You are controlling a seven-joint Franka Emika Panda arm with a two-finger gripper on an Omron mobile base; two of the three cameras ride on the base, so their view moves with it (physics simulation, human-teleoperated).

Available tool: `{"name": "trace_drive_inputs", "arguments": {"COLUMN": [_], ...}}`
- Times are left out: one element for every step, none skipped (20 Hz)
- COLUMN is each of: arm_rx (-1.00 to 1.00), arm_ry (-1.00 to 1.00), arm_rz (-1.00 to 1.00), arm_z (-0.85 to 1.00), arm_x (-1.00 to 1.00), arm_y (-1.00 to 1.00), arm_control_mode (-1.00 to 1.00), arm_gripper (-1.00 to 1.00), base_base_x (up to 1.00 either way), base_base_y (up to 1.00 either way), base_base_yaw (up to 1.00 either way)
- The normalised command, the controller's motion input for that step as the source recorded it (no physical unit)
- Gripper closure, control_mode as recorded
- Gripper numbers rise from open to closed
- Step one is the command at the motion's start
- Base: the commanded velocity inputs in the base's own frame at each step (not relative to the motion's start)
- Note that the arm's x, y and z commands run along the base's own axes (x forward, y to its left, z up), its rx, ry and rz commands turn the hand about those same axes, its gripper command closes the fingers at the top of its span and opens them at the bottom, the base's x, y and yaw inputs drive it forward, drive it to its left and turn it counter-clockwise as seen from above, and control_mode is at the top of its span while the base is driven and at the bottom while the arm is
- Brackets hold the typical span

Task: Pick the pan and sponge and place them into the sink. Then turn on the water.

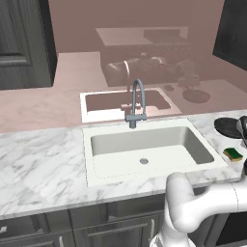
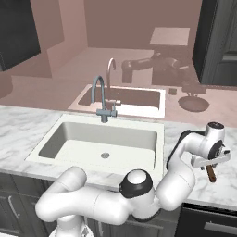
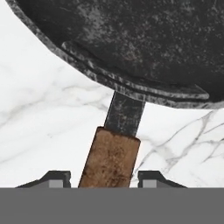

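Note:
The black pan (image 3: 144,39) lies on the marble counter to the right of the sink (image 1: 144,144), and it also shows as the pan (image 1: 226,126) at the right edge. Its brown handle (image 3: 110,159) runs toward me between my two fingertips (image 3: 57,178). My gripper (image 3: 105,178) is open and straddles the handle with a small gap on each side. From the right base view the gripper (image 2: 209,165) hangs low over the handle (image 2: 211,174). The yellow-green sponge (image 1: 233,154) rests on the counter in front of the pan. No water runs from the faucet (image 1: 137,103).
The white basin (image 2: 102,143) holds nothing but its round drain (image 2: 105,155). A glossy pink backsplash behind the counter mirrors the sink, the faucet and the arm. Dark cabinets (image 1: 21,43) stand at the back left.

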Motion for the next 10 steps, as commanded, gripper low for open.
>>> {"name": "trace_drive_inputs", "arguments": {"arm_rx": [0.0, 0.0, 0.0, 0.0, 0.0, 0.0, 0.0, -0.01, 0.0, 0.01], "arm_ry": [0.01, 0.01, 0.01, 0.0, 0.0, 0.0, 0.0, 0.0, 0.0, 0.01], "arm_rz": [0.04, 0.03, 0.02, 0.01, 0.01, 0.0, 0.0, 0.0, 0.0, -0.03], "arm_z": [-0.22, -0.25, -0.27, -0.29, -0.3, -0.32, -0.32, -0.29, -0.17, -0.02], "arm_x": [0.0, 0.0, 0.0, -0.02, -0.03, -0.1, -0.12, -0.14, -0.2, -0.05], "arm_y": [-0.15, -0.12, -0.11, -0.06, -0.06, -0.05, -0.03, -0.04, -0.04, -0.03], "arm_control_mode": [-1.0, -1.0, -1.0, -1.0, -1.0, -1.0, -1.0, -1.0, -1.0, -1.0], "arm_gripper": [1.0, 1.0, 1.0, 1.0, 1.0, 1.0, 1.0, 1.0, 1.0, 1.0], "base_base_x": [0.0, 0.0, 0.0, 0.0, 0.0, 0.0, 0.0, 0.0, 0.0, 0.0], "base_base_y": [0.0, 0.0, 0.0, 0.0, 0.0, 0.0, 0.0, 0.0, 0.0, 0.0], "base_base_yaw": [0.0, 0.0, 0.0, 0.0, 0.0, 0.0, 0.0, 0.0, 0.0, 0.0]}}
